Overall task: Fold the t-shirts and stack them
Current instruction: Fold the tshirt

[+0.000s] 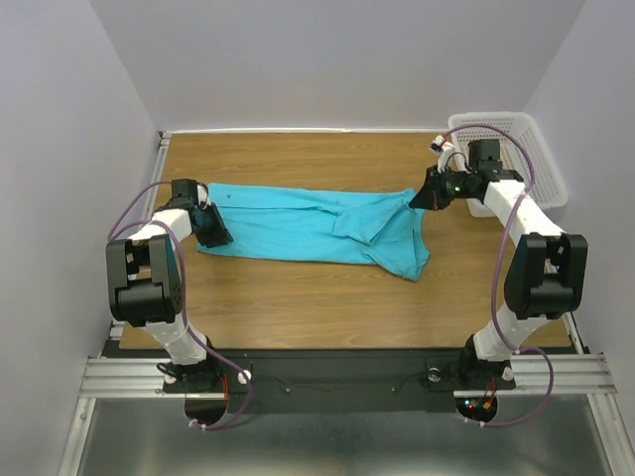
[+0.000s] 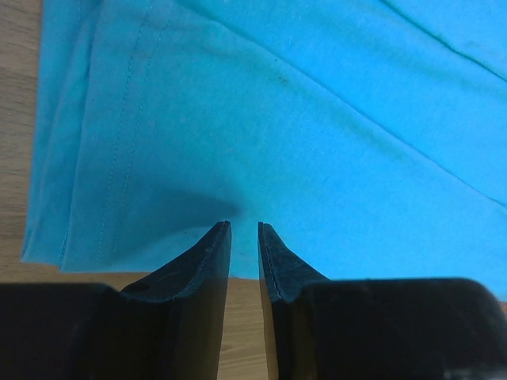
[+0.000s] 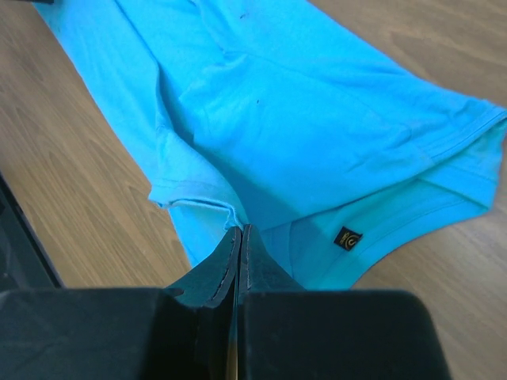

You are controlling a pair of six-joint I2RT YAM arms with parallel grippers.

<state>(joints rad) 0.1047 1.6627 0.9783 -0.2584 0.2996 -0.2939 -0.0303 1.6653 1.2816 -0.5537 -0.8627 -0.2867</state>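
One turquoise t-shirt (image 1: 308,226) lies stretched left to right across the wooden table. My left gripper (image 1: 216,233) is down at the shirt's left end. In the left wrist view its fingertips (image 2: 244,226) reach just over the hemmed edge of the t-shirt (image 2: 277,119), with a narrow gap between them and bare wood showing in that gap. My right gripper (image 1: 417,201) is shut on the shirt's right end, which rises to a point at the jaws. In the right wrist view the closed tips (image 3: 240,229) pinch a cloth edge of the t-shirt (image 3: 317,119) beside the neck opening with its small dark label (image 3: 348,237).
A white mesh basket (image 1: 516,149) stands at the back right corner, just behind the right arm. Grey walls close in the table on the left, the back and the right. Bare wood (image 1: 317,307) lies between the shirt and the arm bases.
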